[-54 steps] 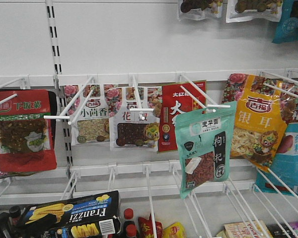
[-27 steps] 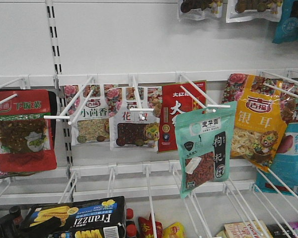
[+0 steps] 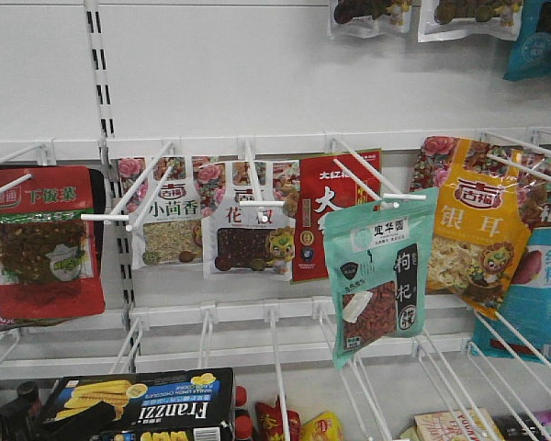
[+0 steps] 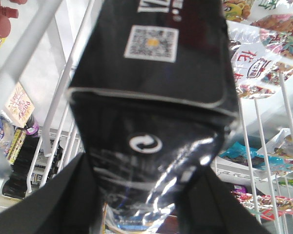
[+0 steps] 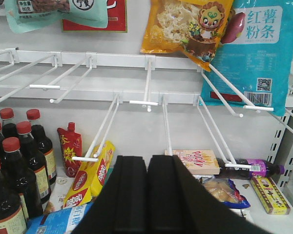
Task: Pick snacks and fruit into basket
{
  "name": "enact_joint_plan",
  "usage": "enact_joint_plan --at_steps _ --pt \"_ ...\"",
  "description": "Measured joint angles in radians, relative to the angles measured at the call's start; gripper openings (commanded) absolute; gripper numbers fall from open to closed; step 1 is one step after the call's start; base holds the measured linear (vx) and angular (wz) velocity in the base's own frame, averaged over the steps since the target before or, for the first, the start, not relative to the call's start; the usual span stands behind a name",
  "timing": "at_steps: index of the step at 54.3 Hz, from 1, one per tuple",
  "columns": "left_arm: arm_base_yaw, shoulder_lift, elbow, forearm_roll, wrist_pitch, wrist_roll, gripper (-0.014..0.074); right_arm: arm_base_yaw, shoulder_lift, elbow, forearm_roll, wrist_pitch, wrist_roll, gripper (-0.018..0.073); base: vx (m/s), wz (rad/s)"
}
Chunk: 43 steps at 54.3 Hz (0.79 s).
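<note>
The black Franzzi box (image 3: 147,409) sits at the bottom left of the front view, lying lengthwise with its print upside down and yellow wafer rolls pictured on its face. The left gripper (image 4: 144,204) holds it: in the left wrist view its black fingers (image 4: 58,200) press on either side of the box's near end. White hook rods (image 4: 63,97) run close past the box on both sides, and a rail of hooks (image 3: 275,317) crosses just above its top edge.

The teal pouch (image 3: 378,276) hangs at the front end of its hook, tilted, with red berries showing through its clear window. It hangs in front of a red pouch (image 3: 326,216), with an orange pouch (image 3: 473,234) just to its right and two white floral pouches (image 3: 170,216) to its left.

The right gripper (image 5: 146,195) has its fingers pressed together with nothing between them. It is below the hook rails, where the rods jut forward with gaps between them. On the shelf beyond it stand dark sauce bottles (image 5: 14,165) with red caps, a yellow biscuit box (image 5: 93,178) and a flat Pocky box (image 5: 195,161).
</note>
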Motion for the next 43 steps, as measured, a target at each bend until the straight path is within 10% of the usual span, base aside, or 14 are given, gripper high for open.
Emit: enact_joint_plan --at_steps 43 --pt "0.000 0.000 0.000 0.040 -0.001 0.087 0.0001 0.000 0.000 0.000 0.000 0.000 0.000 -0.0010 0.00 0.00"
